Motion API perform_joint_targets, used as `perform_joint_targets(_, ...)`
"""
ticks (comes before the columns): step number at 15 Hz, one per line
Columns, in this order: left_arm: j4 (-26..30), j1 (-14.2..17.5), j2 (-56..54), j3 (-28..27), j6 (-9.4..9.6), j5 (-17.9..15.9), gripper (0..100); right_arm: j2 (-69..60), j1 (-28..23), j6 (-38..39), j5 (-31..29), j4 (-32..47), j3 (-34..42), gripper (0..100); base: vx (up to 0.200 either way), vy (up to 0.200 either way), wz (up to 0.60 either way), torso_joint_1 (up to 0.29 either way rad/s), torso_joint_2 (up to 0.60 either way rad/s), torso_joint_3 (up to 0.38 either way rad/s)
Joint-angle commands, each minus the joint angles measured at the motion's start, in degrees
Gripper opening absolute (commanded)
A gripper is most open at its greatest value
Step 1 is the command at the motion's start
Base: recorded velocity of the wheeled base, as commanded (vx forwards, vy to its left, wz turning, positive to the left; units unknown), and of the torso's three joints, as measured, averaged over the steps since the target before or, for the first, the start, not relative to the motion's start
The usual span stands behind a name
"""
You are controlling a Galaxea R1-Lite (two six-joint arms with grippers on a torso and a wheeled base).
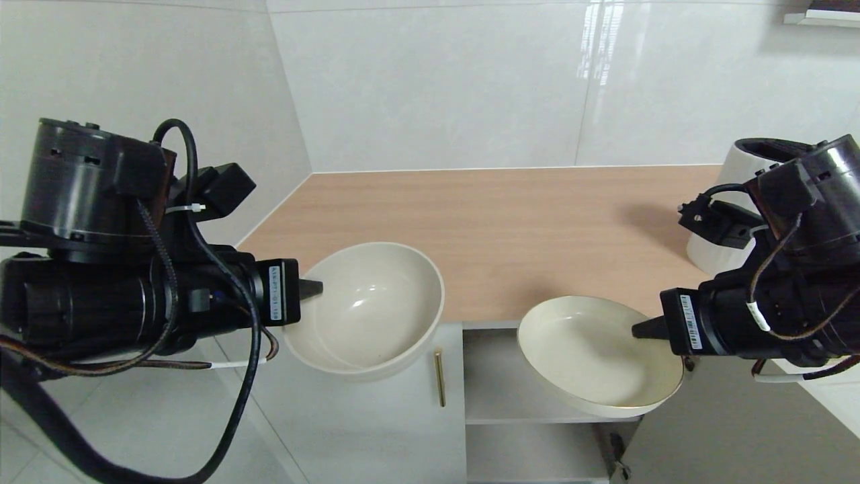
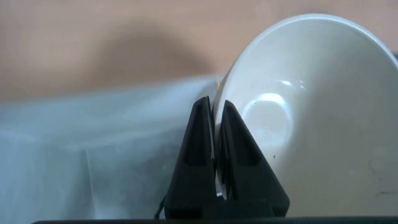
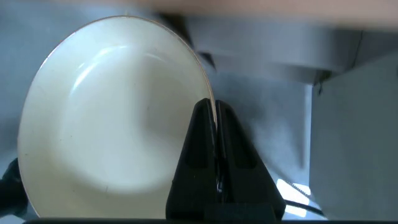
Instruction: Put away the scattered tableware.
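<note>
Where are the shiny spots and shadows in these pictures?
Head view: bright streaks of light reflect on the glossy wall, small glints sit inside the bowl, and a soft shadow lies on the counter toward its right end. Left wrist view: a bright glare patch shines in the bowl. Right wrist view: the plate has only a gentle sheen.
</note>
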Motion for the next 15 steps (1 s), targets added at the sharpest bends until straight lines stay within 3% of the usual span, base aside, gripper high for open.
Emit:
perform_joint_targets(1,-0.1,-0.2,0.1,0.0,0.01,0.0,0,-0.1,0.0,-0.2,-0.1,-0.1,0.5,0,-0.2,0.0,0.0,-0.002,0.0,0.002)
perform_joint_targets(9,-0.1,-0.2,1.2,0.2,0.01,0.1,0,1.7,-0.1,-0.5,-0.4,-6.6,3.8,0,0.0,0.0,0.0,-0.008,0.02,0.009)
perform_joint_targets(15,-0.1,-0.2,1.2,0.2,0.01,0.1,0,2.0,-0.1,-0.6,-0.4,-6.6,3.8,0,0.0,0.0,0.0,-0.182,0.42,0.234)
